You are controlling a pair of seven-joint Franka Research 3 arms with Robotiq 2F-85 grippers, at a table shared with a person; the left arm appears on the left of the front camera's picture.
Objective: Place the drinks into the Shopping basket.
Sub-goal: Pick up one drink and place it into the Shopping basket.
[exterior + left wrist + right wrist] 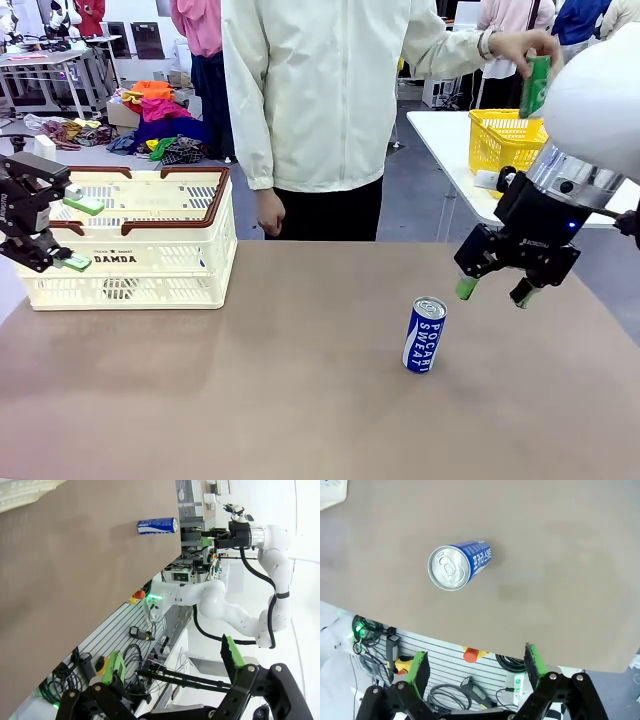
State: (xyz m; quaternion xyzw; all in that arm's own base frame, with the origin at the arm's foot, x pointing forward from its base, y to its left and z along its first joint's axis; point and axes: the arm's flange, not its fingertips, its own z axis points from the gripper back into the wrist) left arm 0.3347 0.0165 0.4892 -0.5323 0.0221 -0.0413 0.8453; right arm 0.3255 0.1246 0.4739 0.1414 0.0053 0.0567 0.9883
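Person (310, 100) at far side of table (300, 420): pale cream long-sleeved jacket w/ loose cuffs, dark trousers, thin band (487, 42) at one wrist. R arm (600, 100) above table's right edge: glossy white rounded shell, silver metal collar (570, 175), then black R gripper (494, 292) w/ small white print, a blue light & green fingertip pads (466, 288). In L wrist view, past table's edge: same arm has white curved links, black cable (271, 620) looped alongside, green light (154, 597) at its base. L gripper (80, 234) at table's left edge: black angular linkage, silver screw heads at joints, green pads, approx. same build as R one.
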